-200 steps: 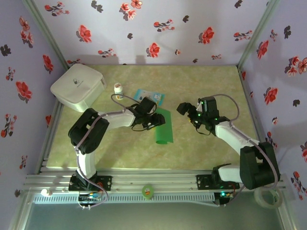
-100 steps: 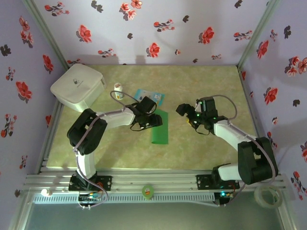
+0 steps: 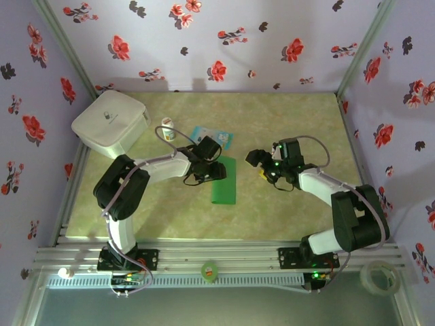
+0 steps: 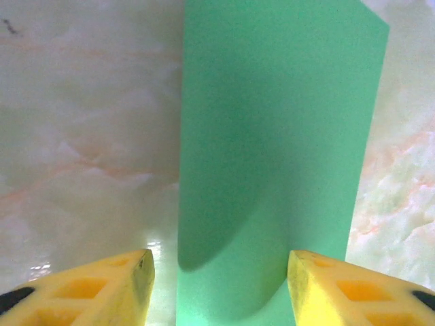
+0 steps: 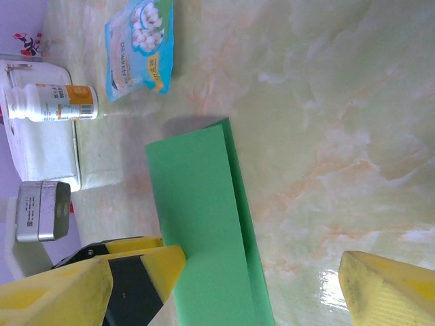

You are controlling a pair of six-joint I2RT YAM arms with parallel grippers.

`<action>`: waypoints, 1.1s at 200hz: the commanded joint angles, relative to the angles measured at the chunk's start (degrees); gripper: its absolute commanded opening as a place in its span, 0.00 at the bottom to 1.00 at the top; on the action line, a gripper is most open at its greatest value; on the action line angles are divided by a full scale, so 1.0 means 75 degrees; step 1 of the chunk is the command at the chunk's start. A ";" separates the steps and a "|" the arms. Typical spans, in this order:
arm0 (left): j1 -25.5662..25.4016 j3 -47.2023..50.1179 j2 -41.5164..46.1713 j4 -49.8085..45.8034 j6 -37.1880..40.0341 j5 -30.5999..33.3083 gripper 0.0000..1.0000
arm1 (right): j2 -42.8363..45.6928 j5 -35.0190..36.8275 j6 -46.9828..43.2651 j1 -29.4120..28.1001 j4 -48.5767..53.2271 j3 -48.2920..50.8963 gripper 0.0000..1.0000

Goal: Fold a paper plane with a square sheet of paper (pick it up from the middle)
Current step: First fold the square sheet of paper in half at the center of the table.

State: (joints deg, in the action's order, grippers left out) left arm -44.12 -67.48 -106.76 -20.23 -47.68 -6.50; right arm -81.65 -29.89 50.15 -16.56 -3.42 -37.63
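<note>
The bright green sheet of paper (image 3: 223, 183) lies on the table, folded in half into a long strip, the lower layer showing along one edge (image 5: 204, 217). My left gripper (image 3: 212, 172) sits low over its far half, open, and the strip (image 4: 272, 156) runs away between the two yellow fingertips (image 4: 112, 288). My right gripper (image 3: 258, 166) hovers just right of the strip, open and wide, with the paper's edge inside its span (image 5: 262, 285); one yellow finger (image 5: 387, 288) is over bare table.
A blue-and-white packet (image 3: 211, 136) lies just behind the paper, with a small white bottle (image 3: 167, 126) to its left. A white box (image 3: 110, 123) stands at the back left corner. The marble-look table (image 3: 306, 122) is walled by flowered panels.
The green paper has gone from a curled, half-lifted shape to a flat strip and shifted slightly left. My right gripper has moved left toward it.
</note>
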 commanded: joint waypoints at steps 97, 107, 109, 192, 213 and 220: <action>-0.0064 -0.0143 -0.0305 -0.0086 -0.0079 0.0159 0.58 | -0.0106 -0.0046 0.0063 -0.0089 -0.0125 0.0068 0.88; -0.0061 -0.0154 -0.0334 -0.0039 -0.0116 0.0143 0.59 | -0.0104 -0.0047 0.0063 -0.0090 -0.0125 0.0061 0.88; -0.0068 -0.0154 -0.0347 -0.0035 -0.0118 0.0141 0.59 | -0.0105 -0.0046 0.0063 -0.0092 -0.0120 0.0063 0.88; -0.0065 0.0184 -0.0218 0.0330 -0.0723 0.0588 0.59 | -0.0128 0.0013 0.0052 -0.0103 -0.0048 0.0037 0.89; -0.0063 0.0251 -0.0193 0.0485 -0.0646 0.0562 0.59 | -0.0138 0.0011 0.0052 -0.0102 -0.0040 0.0042 0.89; -0.0059 0.0177 -0.0260 0.0428 -0.0539 0.0518 0.59 | -0.0139 0.0024 0.0052 -0.0092 -0.0039 0.0037 0.89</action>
State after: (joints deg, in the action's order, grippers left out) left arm -44.27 -67.00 -107.87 -19.49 -51.75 -4.51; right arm -82.00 -29.85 50.17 -16.88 -3.46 -37.63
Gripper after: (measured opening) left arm 0.589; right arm 0.892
